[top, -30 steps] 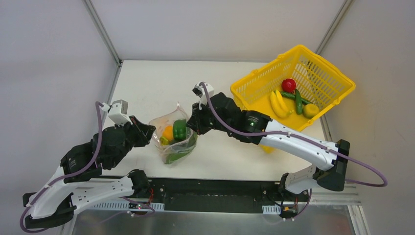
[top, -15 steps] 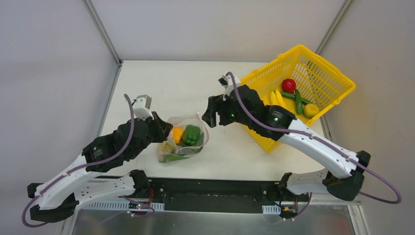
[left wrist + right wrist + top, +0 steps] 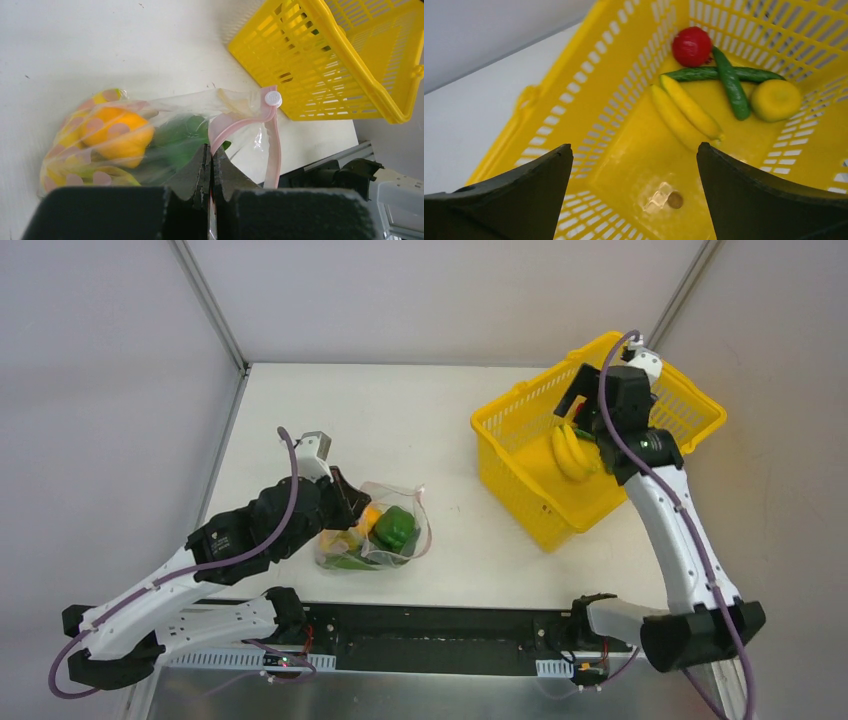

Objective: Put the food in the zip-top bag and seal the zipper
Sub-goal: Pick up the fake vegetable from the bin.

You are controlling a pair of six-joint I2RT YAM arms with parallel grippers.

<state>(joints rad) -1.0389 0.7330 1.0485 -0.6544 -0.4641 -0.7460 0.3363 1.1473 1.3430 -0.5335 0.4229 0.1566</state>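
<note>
Right wrist view: the banana [image 3: 686, 112] lies on the basket [image 3: 589, 55] floor, below and just ahead of my right pincer [image 3: 633, 148]. Its long axis slants across the gap of my spread jaws, so I judge a wrist twist is needed. Tomato [image 3: 692, 46] and pods [image 3: 730, 82] lie beyond it. My left pincer [image 3: 210, 152], well apart, is pressed together on the bag [image 3: 175, 107] at its zipper [image 3: 272, 150]. How wide the mouth gapes is hard to make out.
</note>
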